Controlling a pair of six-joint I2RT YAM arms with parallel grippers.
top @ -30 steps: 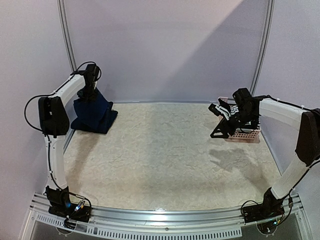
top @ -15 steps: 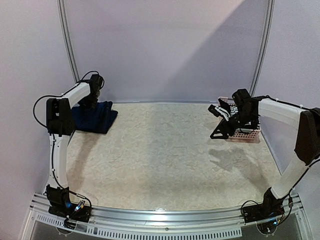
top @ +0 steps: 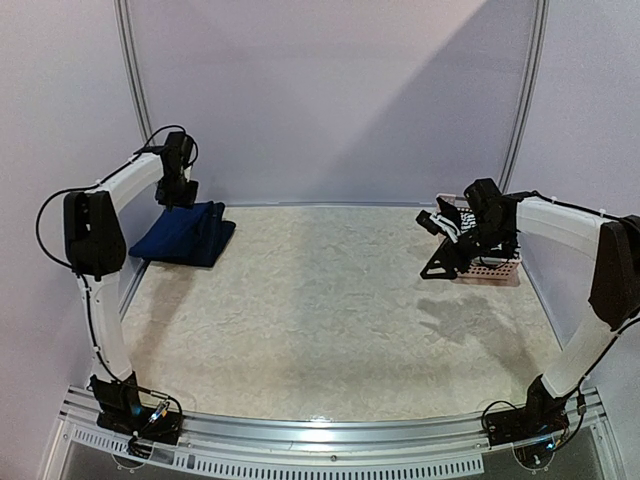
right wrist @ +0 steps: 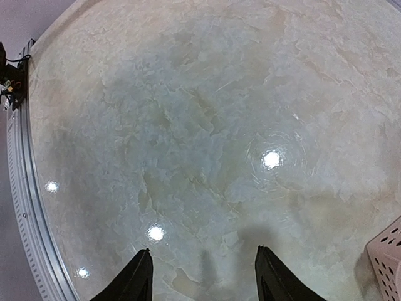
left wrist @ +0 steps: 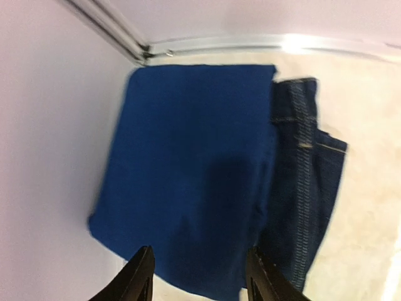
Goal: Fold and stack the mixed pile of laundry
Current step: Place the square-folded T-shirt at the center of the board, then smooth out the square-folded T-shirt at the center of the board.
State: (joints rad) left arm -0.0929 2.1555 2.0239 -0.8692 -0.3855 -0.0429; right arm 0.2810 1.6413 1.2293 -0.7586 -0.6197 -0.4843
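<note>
**Left wrist and top views.** I am holding the left end effector (left wrist: 197, 279) directly above the folded stack (top: 186, 236). Its jaws are standing about half apart and gripping nothing. The stack is lying in a far corner of the bench (top: 320, 310). It consists of a blue top piece (left wrist: 188, 157) resting on a denim piece (left wrist: 308, 157), whose stitched edge is sticking out along one side.

**Step in hand, as I judge it.** I am still working on the stack. To do it well, I am planning to close the jaws again and to go back down onto the stack. I am also noting the overhang, since squaring those edges would make the stack steadier.

**Right wrist view.** The right end effector (right wrist: 203, 279) is hanging well apart from the stack, across the bench. Its jaws are wide and empty over bare surface. The pink basket (top: 492, 270) is sitting farther from the stack again.

**Hard to make out.**
- The arm is blocking my view into the basket, so I cannot tell what is in it.
- The pale and dark streaks (top: 456, 231) at its rim may be striped cloth or cabling.
- No print is showing on the blue piece.
- The left wrist view is blurring.
</note>
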